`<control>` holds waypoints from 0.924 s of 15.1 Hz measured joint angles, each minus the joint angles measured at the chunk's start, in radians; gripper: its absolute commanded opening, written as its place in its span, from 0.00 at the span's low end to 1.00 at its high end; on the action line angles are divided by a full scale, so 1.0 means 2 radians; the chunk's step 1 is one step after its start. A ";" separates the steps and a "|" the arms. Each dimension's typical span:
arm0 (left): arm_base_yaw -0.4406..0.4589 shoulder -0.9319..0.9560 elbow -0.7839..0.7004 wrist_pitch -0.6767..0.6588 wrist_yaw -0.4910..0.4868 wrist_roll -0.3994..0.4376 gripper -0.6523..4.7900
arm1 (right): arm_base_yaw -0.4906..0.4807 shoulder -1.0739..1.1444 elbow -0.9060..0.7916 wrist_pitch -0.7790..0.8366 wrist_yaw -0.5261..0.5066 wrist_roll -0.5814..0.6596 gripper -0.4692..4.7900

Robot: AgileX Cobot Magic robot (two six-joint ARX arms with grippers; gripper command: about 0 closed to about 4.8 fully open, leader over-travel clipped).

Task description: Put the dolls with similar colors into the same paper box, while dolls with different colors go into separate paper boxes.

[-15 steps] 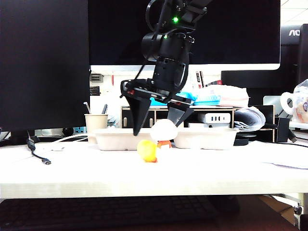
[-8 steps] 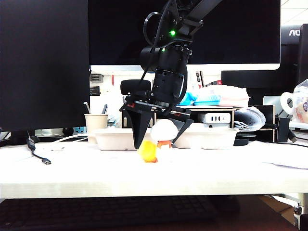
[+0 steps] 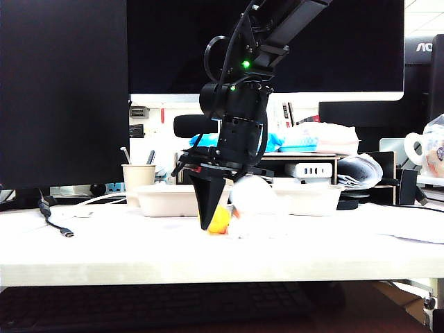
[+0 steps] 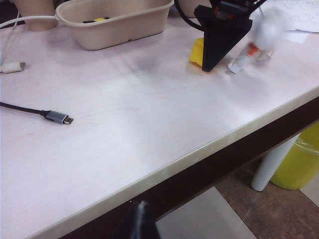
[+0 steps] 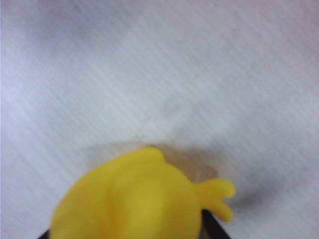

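Dolls [image 3: 239,208] before paper boxes [image 3: 173,200]

Rounded yellow-orange doll [image 3: 219,220] on table before two off-white paper boxes [image 3: 170,200]; blurred white doll [image 3: 252,199] beside it

Exterior view sits low at the counter [image 3: 104,257] edge, looking level across; left wrist view looks down from off the near edge; right wrist view hangs tight over the yellow-orange doll [image 5: 134,199], seen in all three
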 measured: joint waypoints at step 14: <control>0.000 0.000 0.000 0.000 0.000 0.000 0.11 | 0.000 0.000 0.000 0.022 0.000 0.000 0.37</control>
